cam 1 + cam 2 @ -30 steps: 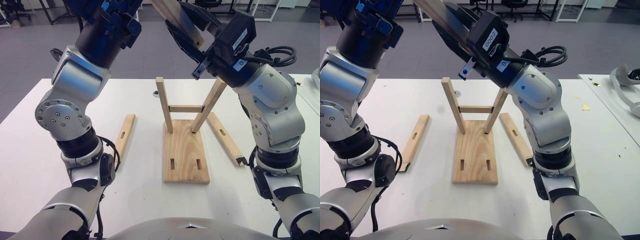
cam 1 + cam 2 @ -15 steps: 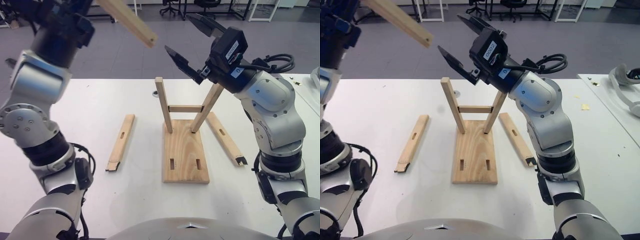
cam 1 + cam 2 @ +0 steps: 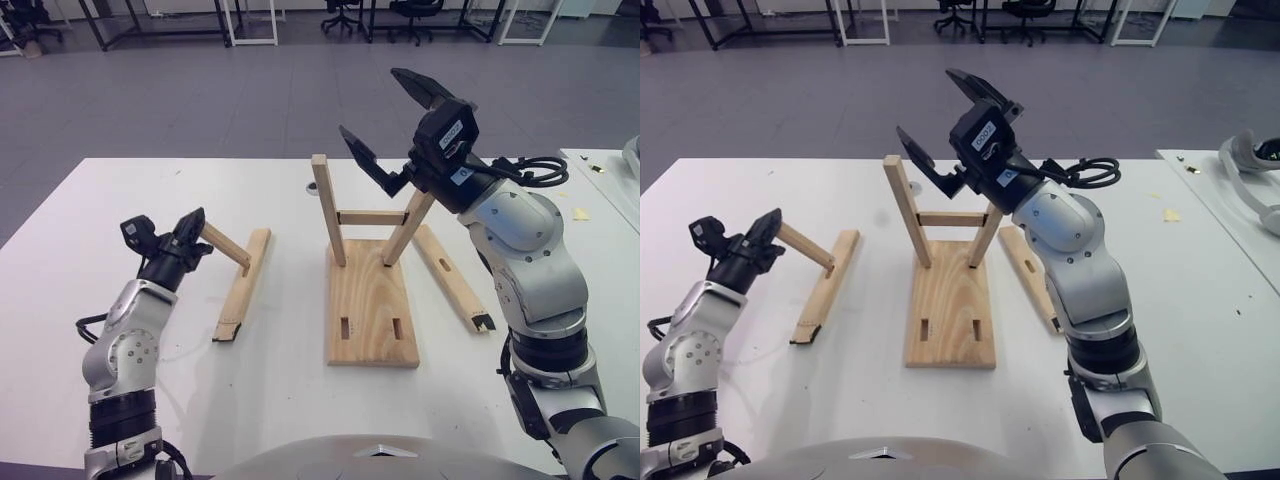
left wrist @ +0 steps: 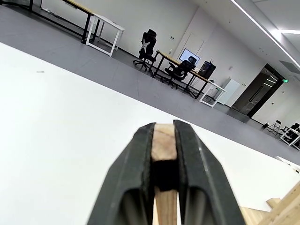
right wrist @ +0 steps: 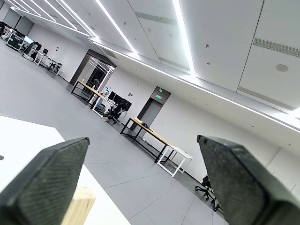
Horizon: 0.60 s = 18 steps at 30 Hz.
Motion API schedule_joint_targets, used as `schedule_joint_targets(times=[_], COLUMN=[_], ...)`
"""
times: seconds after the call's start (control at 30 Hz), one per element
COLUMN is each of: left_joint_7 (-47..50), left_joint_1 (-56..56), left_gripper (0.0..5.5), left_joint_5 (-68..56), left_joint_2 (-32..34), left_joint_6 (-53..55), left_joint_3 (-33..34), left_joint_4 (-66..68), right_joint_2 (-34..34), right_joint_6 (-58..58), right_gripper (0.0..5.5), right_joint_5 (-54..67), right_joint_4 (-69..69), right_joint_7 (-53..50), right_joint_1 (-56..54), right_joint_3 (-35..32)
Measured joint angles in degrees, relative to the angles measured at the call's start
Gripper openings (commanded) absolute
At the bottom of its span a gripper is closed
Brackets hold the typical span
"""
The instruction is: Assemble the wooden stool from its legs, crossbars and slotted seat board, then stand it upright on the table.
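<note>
Two legs (image 3: 328,208) stand slotted into the seat board (image 3: 371,325).

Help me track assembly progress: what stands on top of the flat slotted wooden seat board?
Two pale wooden legs stand at the far end of the seat board, joined by a short crossbar. Two near slots lie empty. The leg ends cover their own slots.

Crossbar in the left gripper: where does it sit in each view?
Left eye view: crossbar, left of centre, its end by the left loose leg.
Right eye view: left of centre likewise.
Left wrist view: bottom centre, clamped in the left gripper.
Right wrist view: faces the ceiling instead.
Landmark: that leg.
</note>
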Motion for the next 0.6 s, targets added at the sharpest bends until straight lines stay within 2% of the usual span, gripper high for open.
schedule_joint_targets(times=[0.3, 0.6], left_joint_7=[-0.2, 2.7], left_joint_1=[3.0, 4.6], left_gripper=[0.41, 0.41], left_joint_5=[4.5, 6.3], left_joint_2=[-2.3, -3.0], left_joint_6=[-4.1, -2.8], left_joint_3=[-1.3, -1.9], left_joint_4=[-1.3, -6.6], right_joint_2=[0.1, 0.1], right_joint_6=[-0.1, -0.2], right_gripper=[4.3, 4.3], right_joint_5=[-0.6, -1.7], right_joint_4=[0.1, 0.2], right_joint_7=[-0.3, -0.3], right_joint_1=[1.5, 1.5], right_joint_3=[0.1, 0.1])
